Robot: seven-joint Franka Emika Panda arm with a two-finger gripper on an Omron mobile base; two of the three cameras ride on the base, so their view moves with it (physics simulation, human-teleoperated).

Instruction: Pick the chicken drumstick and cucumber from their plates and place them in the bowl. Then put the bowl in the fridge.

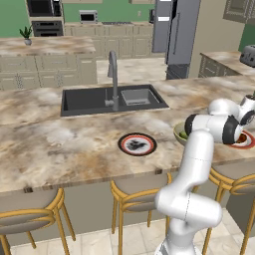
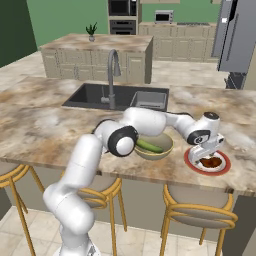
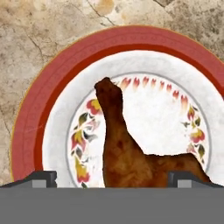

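Note:
The chicken drumstick [image 3: 122, 148], reddish brown, lies on a red-rimmed plate [image 3: 39, 118] with a flowered white centre. My gripper [image 3: 113, 179] hangs just above it, open, with one fingertip to each side of the meat's thick end. In the right base view the gripper [image 2: 207, 152] points down at the drumstick [image 2: 211, 162] on that plate [image 2: 223, 168], right of the bowl [image 2: 167, 142]. The light-green cucumber [image 2: 149, 146] lies inside the bowl. A second plate [image 1: 137, 144] with a dark centre sits bare further left. The grey fridge [image 1: 177, 35] stands at the back.
A dark sink [image 1: 112, 99] with a tall faucet [image 1: 113, 74] lies behind the plates. Stools [image 2: 200, 210] stand under the counter's near edge. My own arm [image 2: 145, 122] arches over the bowl. A toaster [image 1: 248, 55] sits on the far right counter.

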